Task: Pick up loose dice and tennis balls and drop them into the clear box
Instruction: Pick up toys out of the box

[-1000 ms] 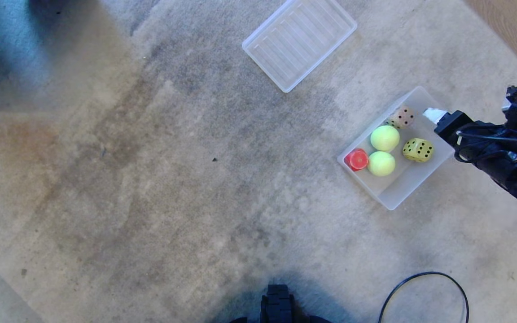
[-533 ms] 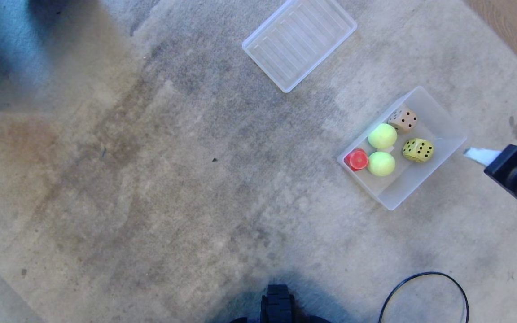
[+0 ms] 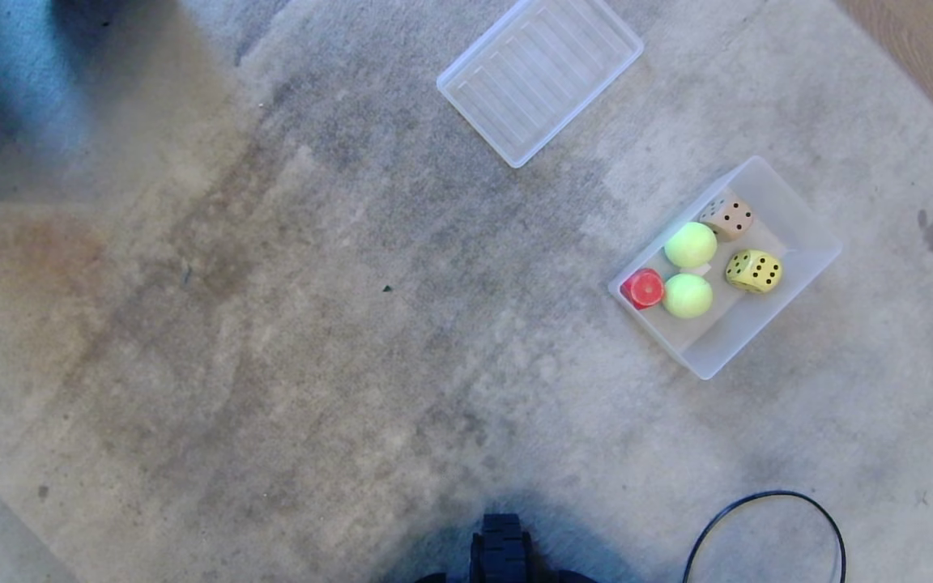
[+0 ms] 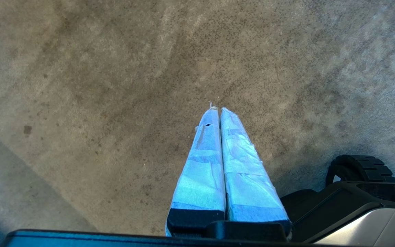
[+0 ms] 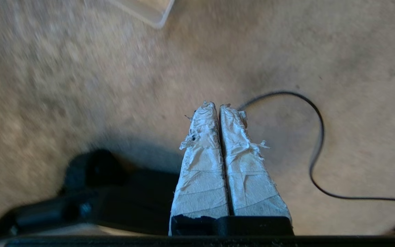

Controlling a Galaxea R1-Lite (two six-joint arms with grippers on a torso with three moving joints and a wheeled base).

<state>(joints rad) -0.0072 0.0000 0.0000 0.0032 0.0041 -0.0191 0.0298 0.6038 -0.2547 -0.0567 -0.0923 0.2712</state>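
Right gripper (image 5: 219, 107) pressed together, empty over carpet (image 5: 63, 85), clear box (image 5: 142, 10) corner ahead; left gripper (image 4: 217, 110) pressed together

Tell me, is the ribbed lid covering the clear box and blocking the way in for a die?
No. The clear box is open on top; the ribbed lid lies apart on the carpet. Nothing visible blocks it.

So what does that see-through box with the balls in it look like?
The clear box is a cloudy plastic tub with raised walls, sitting slantwise on the carpet. Inside lie two tennis balls, a red die, a yellow die and a beige die. It has no lid on, and no gripper touches it.
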